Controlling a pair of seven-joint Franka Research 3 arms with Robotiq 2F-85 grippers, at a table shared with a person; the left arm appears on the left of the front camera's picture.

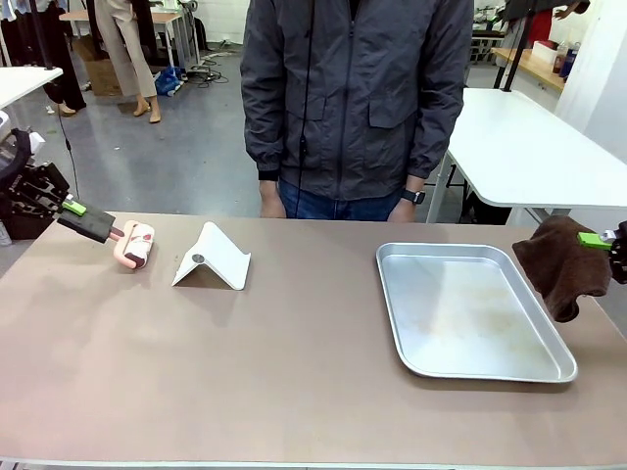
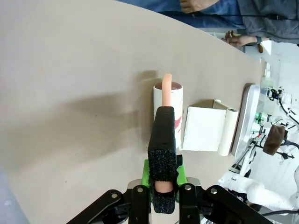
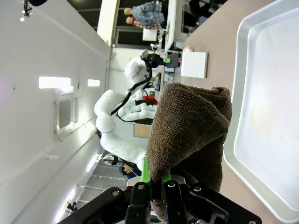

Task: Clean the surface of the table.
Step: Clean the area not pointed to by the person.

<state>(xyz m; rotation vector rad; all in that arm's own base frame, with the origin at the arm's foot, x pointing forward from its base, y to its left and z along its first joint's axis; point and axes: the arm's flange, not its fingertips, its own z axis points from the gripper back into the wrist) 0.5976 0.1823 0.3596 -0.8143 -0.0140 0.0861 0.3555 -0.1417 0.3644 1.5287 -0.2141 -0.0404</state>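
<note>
The brownish bench (image 1: pixel 294 392) spans the whole front view, and 3 loose things break up its surface. The left end effector (image 1: pixel 96 226) is clamped tight on the pink handle of a lint roller (image 1: pixel 138 245), whose white drum sits at the far left of the bench (whether it actually touches the top, I cannot tell). Just to the right of the roller stands a white folded stand (image 1: pixel 214 257), tent-shaped, resting on the surface. A shiny metal tray (image 1: pixel 470 313) lies flat on the right half, holding nothing. The right end effector (image 1: pixel 598 240) is closed on a brown cloth (image 1: pixel 560 266), which hangs bunched in the air near the bench's right edge, just beside the tray's far right corner. A person (image 1: pixel 358 98) in a dark jacket stands at the far edge, both hands down by the bench rim, between the stand and the tray.
</note>
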